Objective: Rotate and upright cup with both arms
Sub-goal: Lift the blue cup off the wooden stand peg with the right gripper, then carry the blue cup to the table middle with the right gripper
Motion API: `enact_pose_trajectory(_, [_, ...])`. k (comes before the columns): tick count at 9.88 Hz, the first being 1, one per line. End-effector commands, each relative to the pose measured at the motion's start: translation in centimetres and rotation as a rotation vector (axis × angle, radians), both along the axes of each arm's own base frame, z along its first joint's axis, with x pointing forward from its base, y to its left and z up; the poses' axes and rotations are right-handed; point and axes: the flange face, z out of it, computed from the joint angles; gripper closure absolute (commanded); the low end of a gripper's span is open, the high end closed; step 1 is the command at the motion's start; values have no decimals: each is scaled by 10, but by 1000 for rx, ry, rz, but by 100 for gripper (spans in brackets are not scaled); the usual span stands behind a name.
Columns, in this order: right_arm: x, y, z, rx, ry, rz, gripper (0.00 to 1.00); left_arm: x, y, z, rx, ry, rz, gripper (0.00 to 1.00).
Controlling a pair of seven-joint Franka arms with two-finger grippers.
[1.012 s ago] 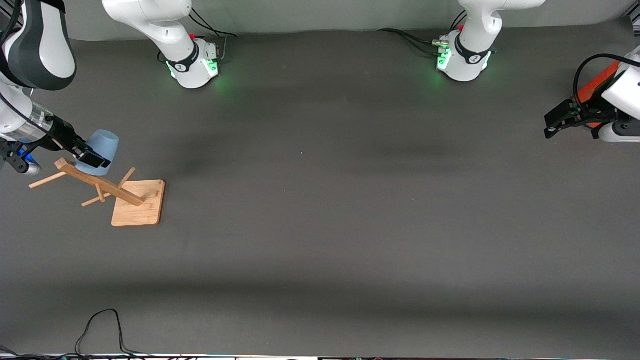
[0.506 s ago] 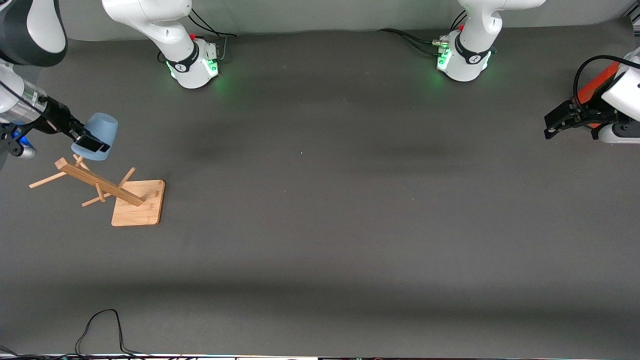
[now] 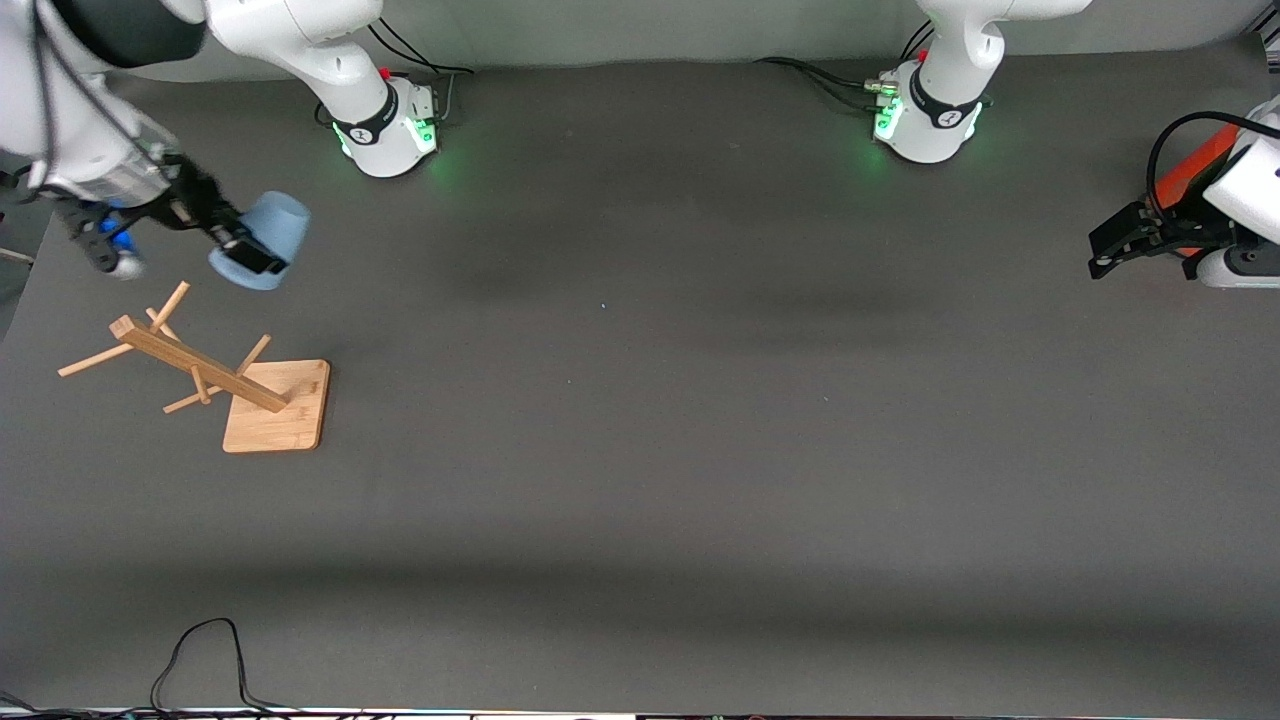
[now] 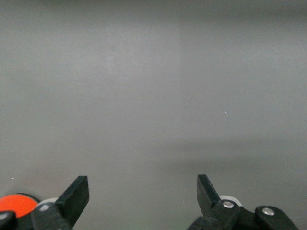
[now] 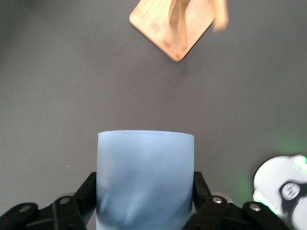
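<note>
The pale-blue cup [image 3: 270, 238] hangs in the air, tilted, over the bare mat beside the wooden rack. My right gripper [image 3: 245, 258] is shut on it near its wider end. In the right wrist view the cup [image 5: 146, 172] fills the gap between the two black fingers [image 5: 90, 190], with its wider end pointing away from the wrist. My left gripper [image 3: 1104, 250] waits at the left arm's end of the table. It is open with nothing between its fingertips, as the left wrist view shows for the left gripper [image 4: 142, 186].
A wooden peg rack on a square base [image 3: 280, 410] stands at the right arm's end, nearer the front camera than the cup; the rack [image 5: 172, 28] shows under the wrist too. An orange-red part of the left arm sits by its gripper. A black cable [image 3: 200, 645] loops at the front edge.
My right gripper has lifted the cup off the rack's peg and carried it toward the bases and the table's middle. The left arm has not moved.
</note>
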Motion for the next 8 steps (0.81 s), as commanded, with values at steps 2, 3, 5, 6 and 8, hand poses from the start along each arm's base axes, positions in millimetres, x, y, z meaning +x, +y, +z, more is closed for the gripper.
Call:
enact_pose_trajectory(2, [-9, 124, -7, -31, -6, -170, 45, 0, 2, 3, 0, 12, 3, 0])
enact_pose_trajectory(3, [-11, 175, -19, -53, -10, -244, 45, 1, 3, 2, 0, 14, 5, 0])
enact_pose_trajectory(5, [-16, 273, -52, -89, -36, -375, 45, 1, 3, 2, 0, 12, 5, 0])
enact_pose_trajectory(6, [-18, 318, -69, -108, -52, -433, 45, 1, 3, 2, 0, 12, 5, 0])
enact_pose_trajectory(8, [-24, 397, -119, -169, -74, -528, 45, 1, 2, 2, 0, 14, 3, 0])
